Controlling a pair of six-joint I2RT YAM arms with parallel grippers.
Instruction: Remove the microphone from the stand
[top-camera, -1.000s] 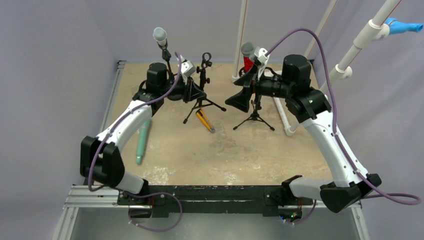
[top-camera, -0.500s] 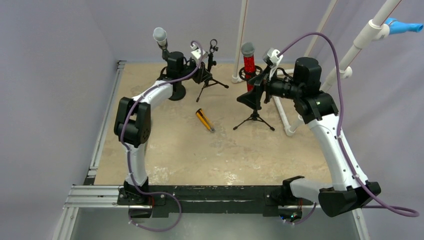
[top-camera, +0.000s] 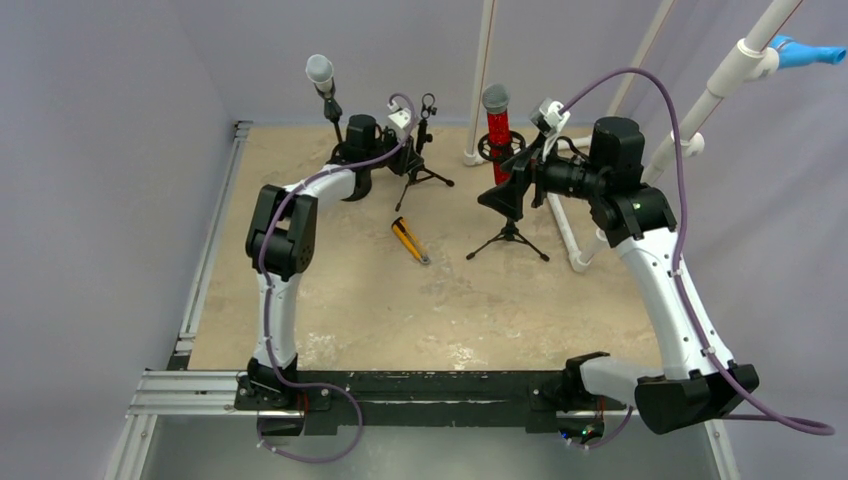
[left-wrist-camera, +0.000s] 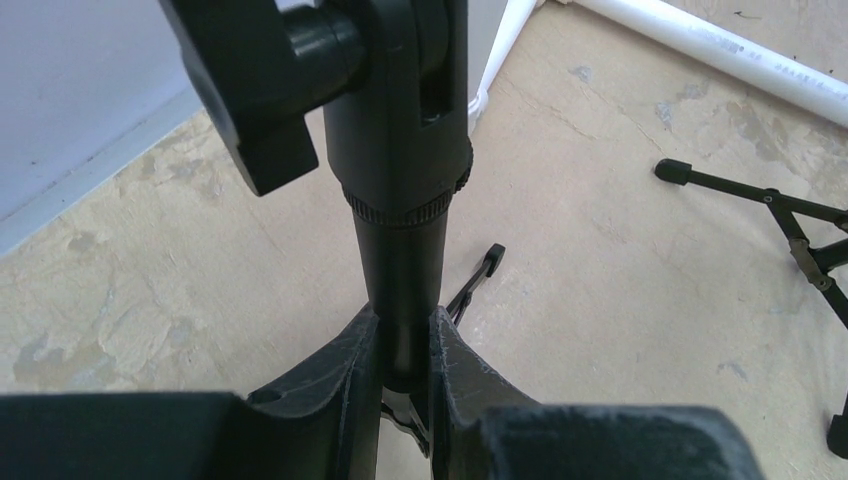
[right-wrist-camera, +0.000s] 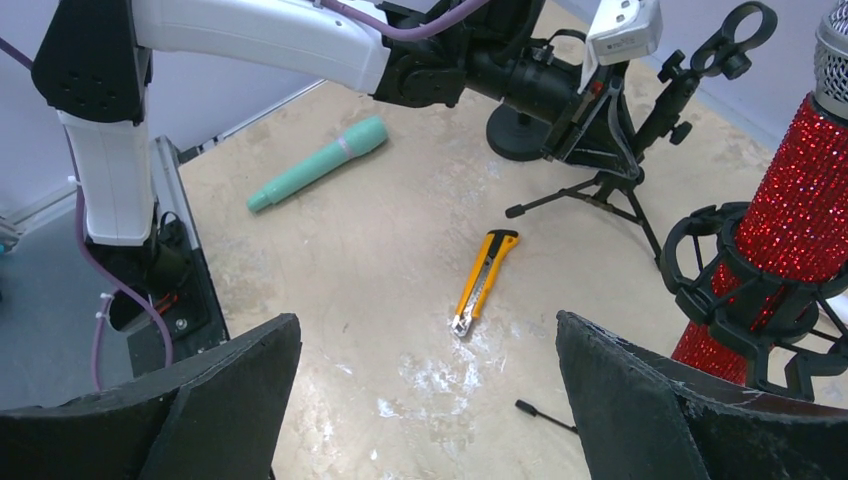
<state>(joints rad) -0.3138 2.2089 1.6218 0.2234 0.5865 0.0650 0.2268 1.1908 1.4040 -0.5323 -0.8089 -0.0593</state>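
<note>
Near right gripper (right-wrist-camera: 428, 332), glittery red microphone (right-wrist-camera: 792, 225).

No text, label, brand, number or sign is legible on anything in these views.

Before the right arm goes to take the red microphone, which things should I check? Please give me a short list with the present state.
1. Right pincer open: ok.
2. Red microphone seated upright in its shock mount: ok.
3. Red microphone lined up between the right pincer's fingers: not ok, it stands off to one side.
4. Left pincer steadying the red microphone's stand: not ok, it is shut on the pole of the empty stand.
5. Utility knife out of the line to the red microphone: ok.
</note>
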